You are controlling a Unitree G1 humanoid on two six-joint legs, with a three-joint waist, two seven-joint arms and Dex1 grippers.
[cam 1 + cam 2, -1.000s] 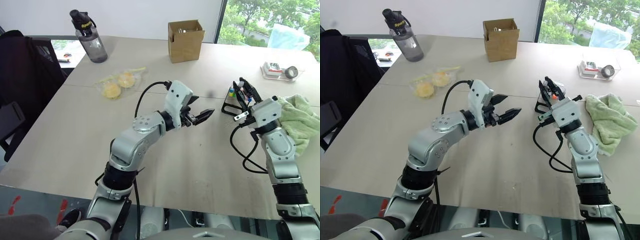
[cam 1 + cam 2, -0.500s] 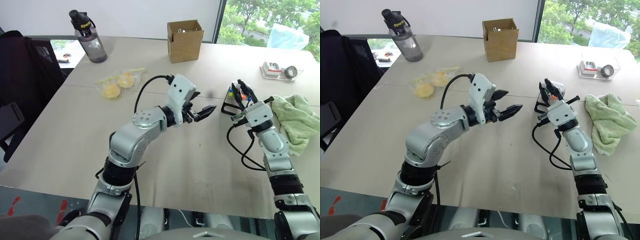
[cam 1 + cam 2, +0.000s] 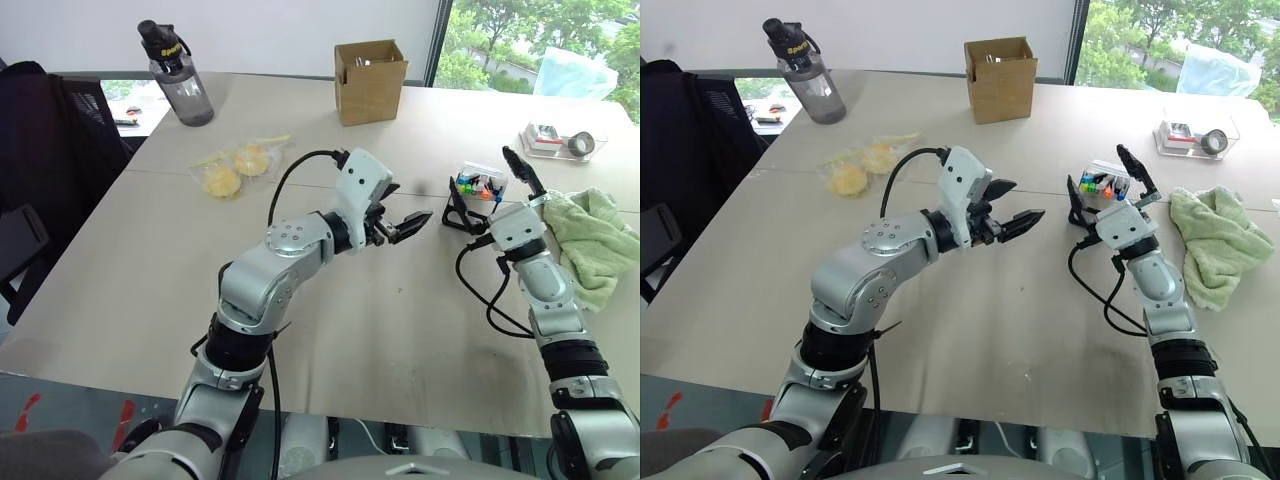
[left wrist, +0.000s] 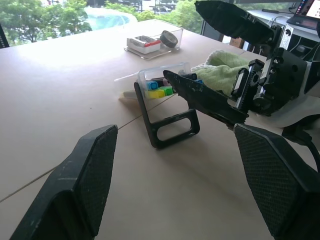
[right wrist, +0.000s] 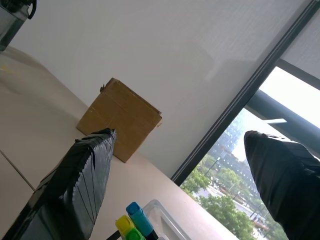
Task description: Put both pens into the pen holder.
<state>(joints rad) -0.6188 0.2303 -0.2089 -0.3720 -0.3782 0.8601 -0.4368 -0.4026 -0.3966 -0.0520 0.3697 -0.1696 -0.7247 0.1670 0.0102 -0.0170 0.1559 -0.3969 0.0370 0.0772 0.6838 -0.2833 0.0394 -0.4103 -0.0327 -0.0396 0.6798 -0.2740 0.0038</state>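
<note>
The pen holder (image 3: 474, 188) is a small slanted black-framed stand with a clear top, right of the table's middle. Blue, yellow and green caps (image 4: 157, 89) show inside it. I cannot tell the pens from the other markers in there. My right gripper (image 3: 1096, 168) is open wide at the holder, one finger (image 3: 1130, 168) raised above it and the other (image 4: 200, 97) low beside its frame, with nothing between them. My left gripper (image 3: 405, 225) hangs open and empty over the table's middle, pointing toward the holder.
A brown cardboard box (image 3: 371, 80) and a water bottle (image 3: 178, 75) stand at the back. A bag of yellow items (image 3: 235, 168) lies at the left. A green cloth (image 3: 590, 240) and a clear tray with a tape roll (image 3: 562, 142) lie right of the holder.
My right gripper was shut over the pen holder a second ago. It has since spread its fingers wide and dropped a little toward it. The left arm has kept still.
</note>
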